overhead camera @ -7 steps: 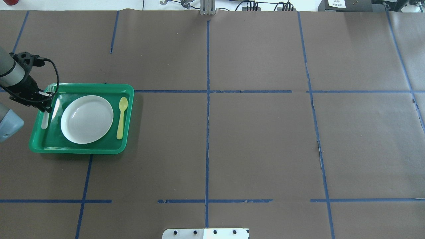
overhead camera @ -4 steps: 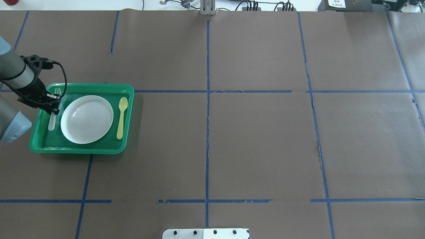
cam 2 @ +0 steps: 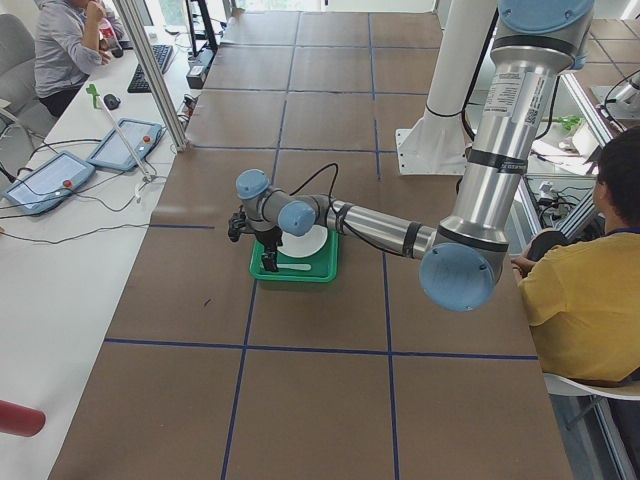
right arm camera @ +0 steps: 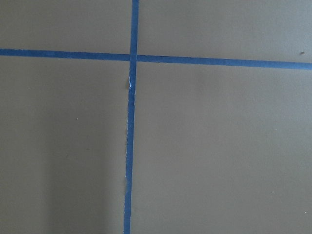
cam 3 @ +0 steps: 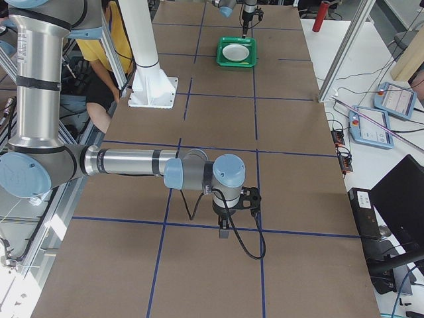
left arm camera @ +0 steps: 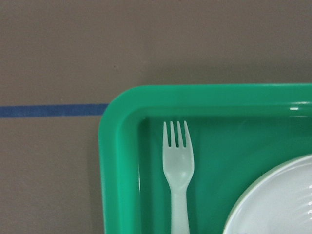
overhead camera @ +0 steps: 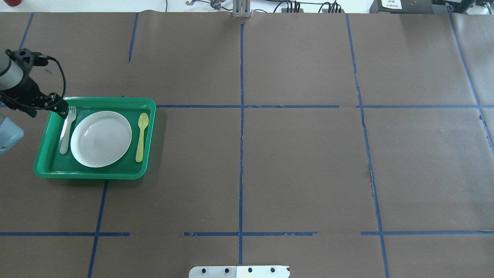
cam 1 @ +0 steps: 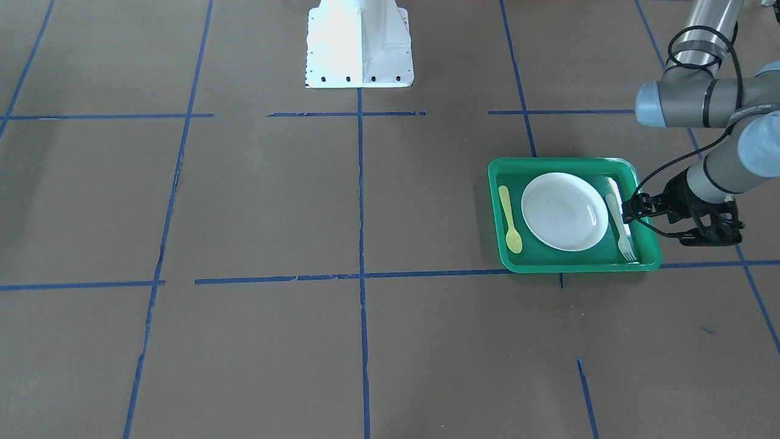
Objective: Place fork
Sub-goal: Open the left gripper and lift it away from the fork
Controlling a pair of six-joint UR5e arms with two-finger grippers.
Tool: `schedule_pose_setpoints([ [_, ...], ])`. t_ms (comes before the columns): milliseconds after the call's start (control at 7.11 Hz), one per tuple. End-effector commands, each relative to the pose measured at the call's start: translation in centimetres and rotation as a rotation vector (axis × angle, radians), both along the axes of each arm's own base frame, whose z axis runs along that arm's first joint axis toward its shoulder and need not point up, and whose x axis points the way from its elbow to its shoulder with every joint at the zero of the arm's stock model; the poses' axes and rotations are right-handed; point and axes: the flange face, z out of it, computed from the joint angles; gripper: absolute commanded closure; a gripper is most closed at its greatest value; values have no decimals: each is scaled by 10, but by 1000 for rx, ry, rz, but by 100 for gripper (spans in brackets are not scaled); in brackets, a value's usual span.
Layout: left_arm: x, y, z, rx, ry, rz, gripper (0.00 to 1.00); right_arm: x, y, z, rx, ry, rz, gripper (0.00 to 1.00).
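Lying free between tray rim [overhead camera: 96, 176] and plate [overhead camera: 101, 139], the fork [overhead camera: 66, 133] sits beside the left gripper [overhead camera: 62, 111], opening unclear.

No legible text, brand, number or sign showing in any view.
- White label [overhead camera: 389, 4] sitting on dark box [overhead camera: 405, 7] beyond far table edge: print appearing too small to read.
- Printed sticker [cam 2: 521, 95] wrapping left arm's upright link [cam 2: 505, 150]: characters blurring, unreadable.
- Teach pendant screens [cam 2: 125, 145] lying on side bench: content not resolving.
- Teach pendant [cam 3: 396, 101] in exterior right view: screen showing coloured patches only, no readable characters.
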Motion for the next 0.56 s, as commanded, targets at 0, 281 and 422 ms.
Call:
schedule_pose_setpoints([
  [0, -112, 18, 33, 129, -10, 22, 1, 0, 0, 0, 1, 0, -1, 0],
  [281, -201, 38, 77, 139, -34, 61, 1, 0, 0, 0, 1, 0, -1, 0],
  [422, -238, 50, 97, 149, 50, 85, 1, 0, 0, 0, 0, 0, 0, 0],
])
